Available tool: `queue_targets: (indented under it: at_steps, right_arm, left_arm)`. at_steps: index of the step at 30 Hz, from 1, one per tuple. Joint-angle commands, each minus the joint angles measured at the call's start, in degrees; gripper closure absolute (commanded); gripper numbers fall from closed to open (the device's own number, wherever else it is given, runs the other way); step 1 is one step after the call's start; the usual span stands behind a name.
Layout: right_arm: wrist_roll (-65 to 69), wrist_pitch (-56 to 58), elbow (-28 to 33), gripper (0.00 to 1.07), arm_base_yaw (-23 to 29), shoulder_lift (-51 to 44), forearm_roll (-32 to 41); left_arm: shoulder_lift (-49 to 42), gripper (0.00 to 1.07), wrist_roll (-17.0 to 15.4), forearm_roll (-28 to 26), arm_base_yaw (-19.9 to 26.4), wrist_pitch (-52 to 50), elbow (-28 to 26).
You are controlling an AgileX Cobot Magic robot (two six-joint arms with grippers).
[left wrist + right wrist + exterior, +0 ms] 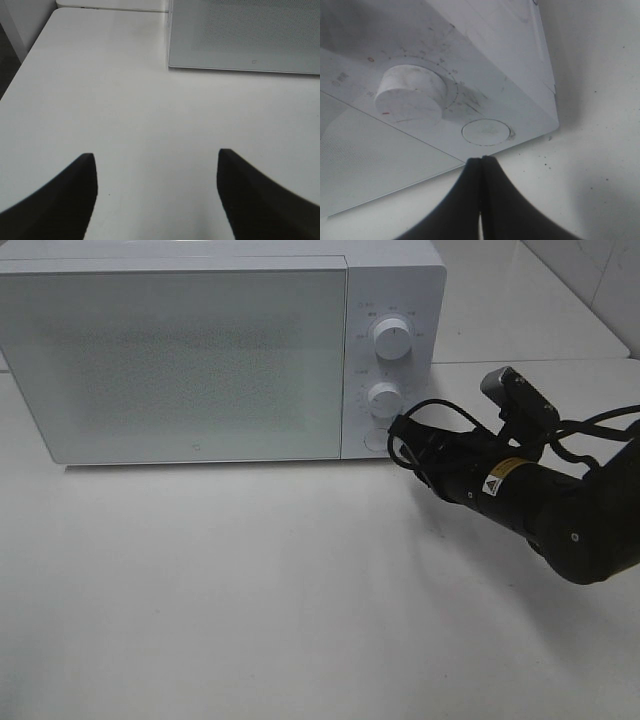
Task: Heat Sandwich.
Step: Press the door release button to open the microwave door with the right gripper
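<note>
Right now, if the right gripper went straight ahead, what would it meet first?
Probably the flat round white button below the lower knob of the white microwave; the shut right gripper points at it.

You are facing a boxy white microwave (400,280) whose shell looks like smooth, faintly glossy plastic. Its wide pale door panel (180,360) reads as glass with a fine dotted grain. The round white upper knob (391,337), the lower knob (384,395) and the flat round white button (486,132) look like smooth plastic. The white tabletop (250,610) is smooth and matt. The right gripper (481,162) has matt black fingers, and the black arm casing (570,530) has a dull satin finish.
</note>
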Motion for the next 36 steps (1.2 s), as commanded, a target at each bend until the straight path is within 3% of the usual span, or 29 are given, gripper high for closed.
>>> queue_targets:
  at_steps: [1,13,36]
  right_arm:
    - [1.5,1.1,-2.2,1.07,1.4,1.0,-0.1]
    - [1.5,1.7,-8.5,1.07,3.5,6.6,0.1]
    - [-7.1,4.6,-16.2,1.07,3.3,11.0,7.7]
  left_arm:
    - [-1.0,0.41,0.1,-0.2,0.1,-0.9,0.1]
    - [-1.0,0.41,0.1,-0.2,0.1,-0.9,0.1]
    - [-1.0,0.41,0.1,-0.2,0.1,-0.9,0.1]
